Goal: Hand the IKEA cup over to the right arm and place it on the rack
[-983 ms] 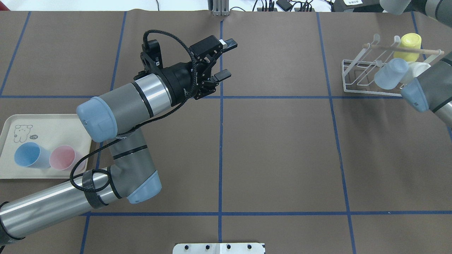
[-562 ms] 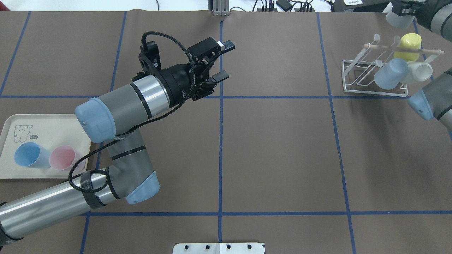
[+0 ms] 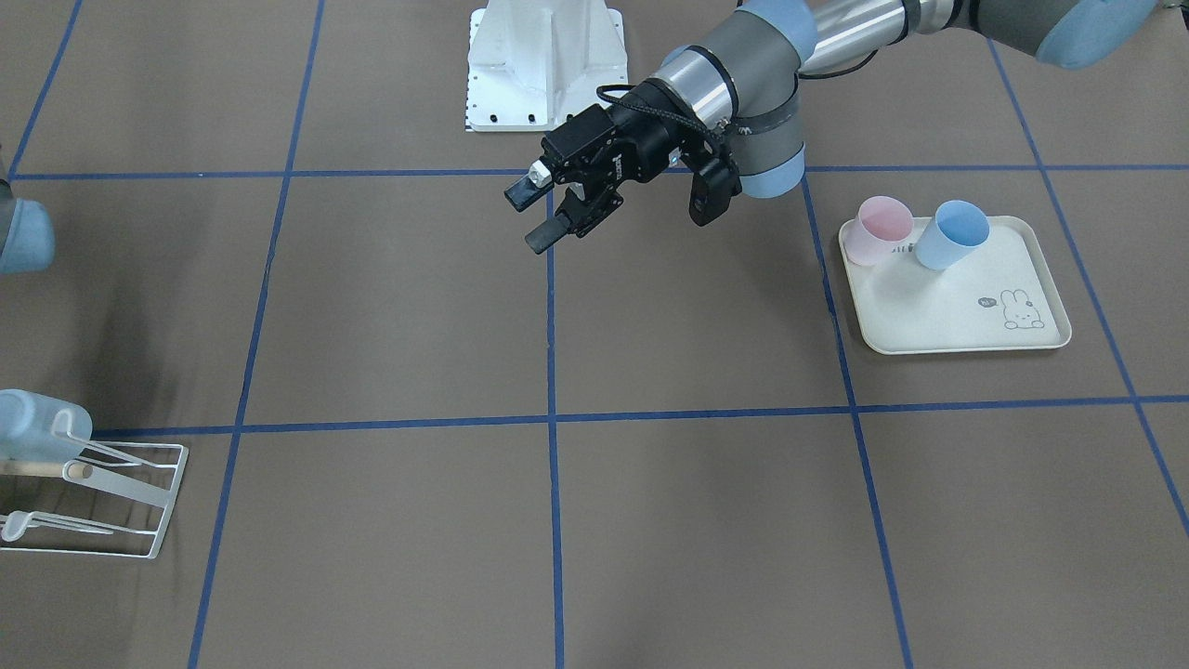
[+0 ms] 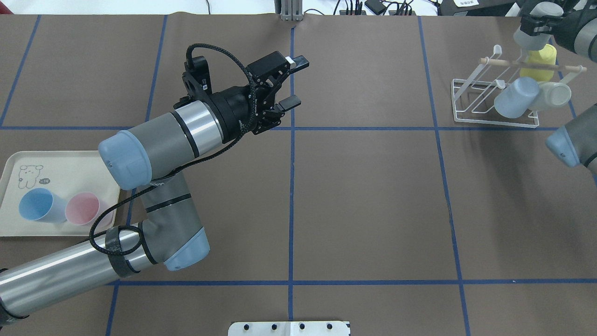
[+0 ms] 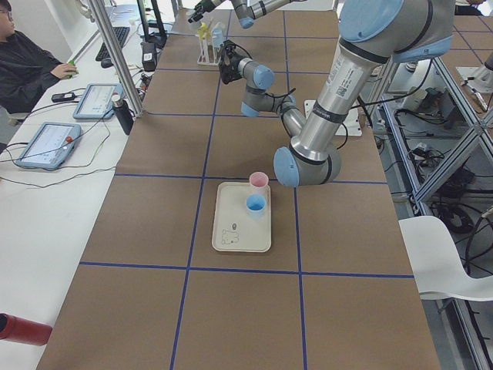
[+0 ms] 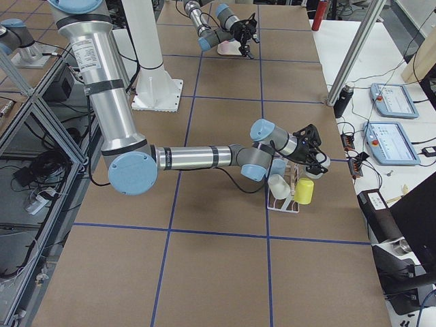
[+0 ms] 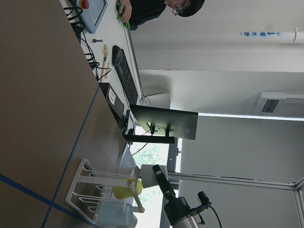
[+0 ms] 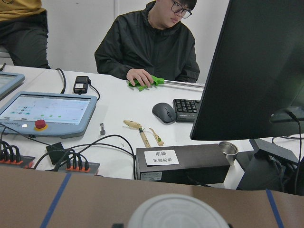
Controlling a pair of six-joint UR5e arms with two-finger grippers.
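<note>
- While my right gripper point(image 4: 535, 25) is clamped on the pale IKEA cup point(image 4: 524, 39), it holds the cup above the far end of the rack point(image 4: 471, 119), beside the yellow cup point(image 4: 543, 59).
- A pale blue cup point(image 4: 513, 97) and a white cup point(image 4: 554, 95) sit on the rack's prongs.
- My left gripper point(image 4: 295, 80) hangs over the table's middle with its fingers spread apart and holding nothing, well apart from the rack.
- A blue cup point(image 4: 37, 205) and a pink cup point(image 4: 84, 208) stand on the cream tray point(image 4: 14, 229).
</note>
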